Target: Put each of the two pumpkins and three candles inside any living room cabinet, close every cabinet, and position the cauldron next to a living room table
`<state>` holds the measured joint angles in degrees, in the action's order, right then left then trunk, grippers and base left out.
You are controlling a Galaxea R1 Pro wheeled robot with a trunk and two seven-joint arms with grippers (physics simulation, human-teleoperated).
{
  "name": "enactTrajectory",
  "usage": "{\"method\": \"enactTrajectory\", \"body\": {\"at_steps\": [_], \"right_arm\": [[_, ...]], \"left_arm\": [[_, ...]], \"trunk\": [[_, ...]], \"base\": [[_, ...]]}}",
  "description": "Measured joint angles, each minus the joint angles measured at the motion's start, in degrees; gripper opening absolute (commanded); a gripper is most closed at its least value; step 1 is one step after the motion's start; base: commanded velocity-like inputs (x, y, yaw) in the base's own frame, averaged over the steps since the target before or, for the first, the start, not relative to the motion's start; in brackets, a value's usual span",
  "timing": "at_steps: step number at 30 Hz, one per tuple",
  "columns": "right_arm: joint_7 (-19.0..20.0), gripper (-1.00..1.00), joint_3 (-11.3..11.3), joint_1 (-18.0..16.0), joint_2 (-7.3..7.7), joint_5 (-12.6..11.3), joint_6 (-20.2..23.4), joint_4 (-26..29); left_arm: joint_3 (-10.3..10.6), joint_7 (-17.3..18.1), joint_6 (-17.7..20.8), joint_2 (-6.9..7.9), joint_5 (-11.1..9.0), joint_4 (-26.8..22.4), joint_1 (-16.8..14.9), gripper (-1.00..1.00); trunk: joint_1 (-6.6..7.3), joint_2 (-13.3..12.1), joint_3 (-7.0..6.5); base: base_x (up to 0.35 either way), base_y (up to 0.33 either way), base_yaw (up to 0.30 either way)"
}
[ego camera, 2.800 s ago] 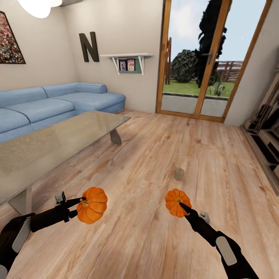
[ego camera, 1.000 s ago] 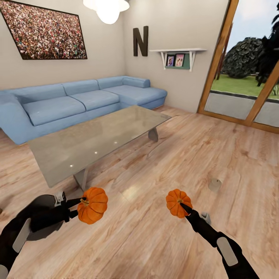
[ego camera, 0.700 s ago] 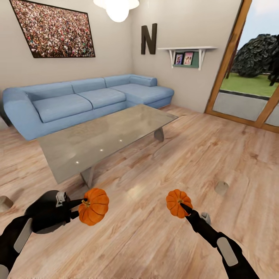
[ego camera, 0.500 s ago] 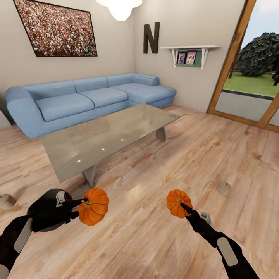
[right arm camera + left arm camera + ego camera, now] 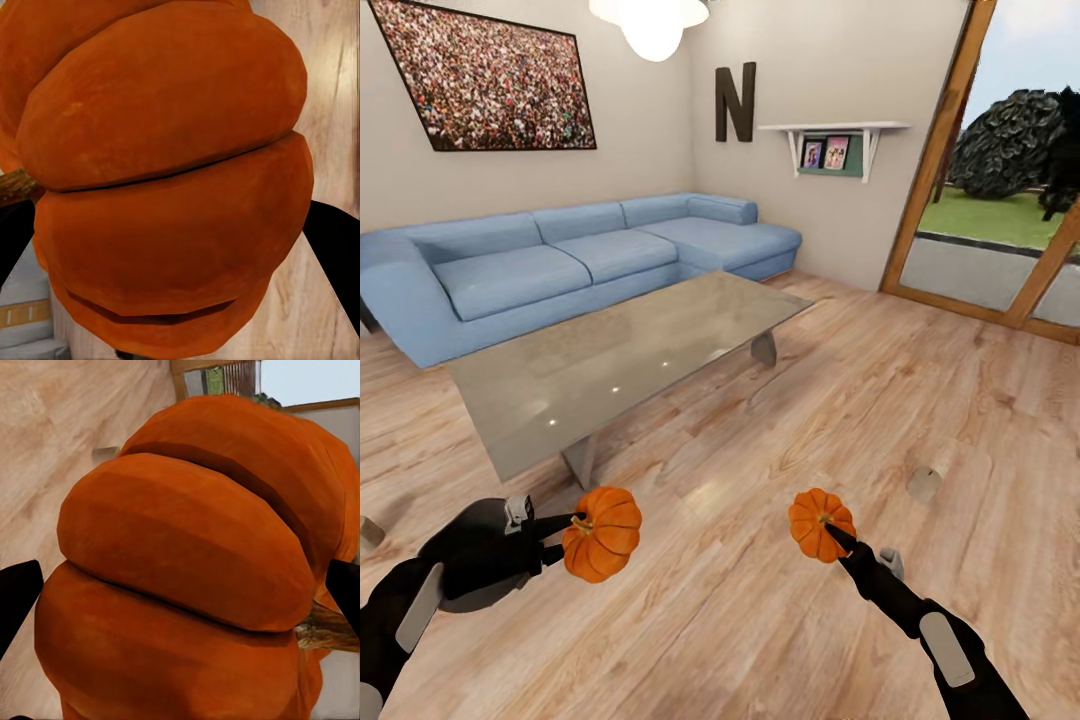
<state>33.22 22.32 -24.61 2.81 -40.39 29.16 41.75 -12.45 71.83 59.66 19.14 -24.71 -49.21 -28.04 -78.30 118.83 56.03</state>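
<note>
From my head camera, at the far left edge of the wooden floor [image 5: 760,620], a small beige candle [image 5: 369,531] sits half cut off by the frame. Just right of it, under my left arm, lies a dark rounded shape I cannot identify.

My left claw [image 5: 565,532] is clamped on the larger pumpkin [image 5: 602,533], gripping it at the stem side and holding it clear of the floor, near the closest corner of the glass-topped coffee table [image 5: 622,372]. Behind the table runs the blue sectional sofa [image 5: 570,260], with a framed crowd picture [image 5: 482,78] above it, a hanging globe lamp [image 5: 651,22], a dark letter N [image 5: 735,102] and a small wall shelf [image 5: 833,148] holding photo frames.

My left wrist camera gives what the head cannot: the larger pumpkin [image 5: 202,577] up close, its ribs, its brown stem off to one side, and a black fingertip [image 5: 16,600] at either flank.

Further right, my right claw [image 5: 830,535] is closed on the smaller pumpkin [image 5: 821,523], also lifted off the floor. In the right wrist camera the smaller pumpkin [image 5: 165,180] looms large between my dark fingers [image 5: 337,259], floor boards passing behind it.

Right again, a second candle [image 5: 924,484] stands alone on the floor, well apart from both pumpkins, before the wood-framed glass door [image 5: 1000,170] with its green lawn outside.
</note>
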Motion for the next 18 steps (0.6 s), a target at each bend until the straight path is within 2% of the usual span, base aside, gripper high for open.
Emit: {"method": "enactTrajectory", "body": {"at_steps": [2,6,18], "right_arm": [[0.0,-1.0,0.0,0.0,0.0,0.0,0.0,0.0],[0.0,-1.0,0.0,0.0,0.0,-0.1,0.0,0.0],[0.0,-1.0,0.0,0.0,0.0,-0.1,0.0,0.0]], "left_arm": [[0.0,0.0,0.0,0.01,0.0,0.0,0.0,-1.0],[0.0,0.0,0.0,0.0,-0.1,0.0,0.0,-1.0],[0.0,0.0,0.0,0.02,-0.1,0.0,0.0,-1.0]], "trunk": [[0.0,0.0,-0.05],[0.87,-1.6,-0.78],[3.51,-6.4,-2.94]], "base": [[0.0,0.0,-0.186],[0.0,0.0,-0.147],[0.0,0.0,-0.013]]}}
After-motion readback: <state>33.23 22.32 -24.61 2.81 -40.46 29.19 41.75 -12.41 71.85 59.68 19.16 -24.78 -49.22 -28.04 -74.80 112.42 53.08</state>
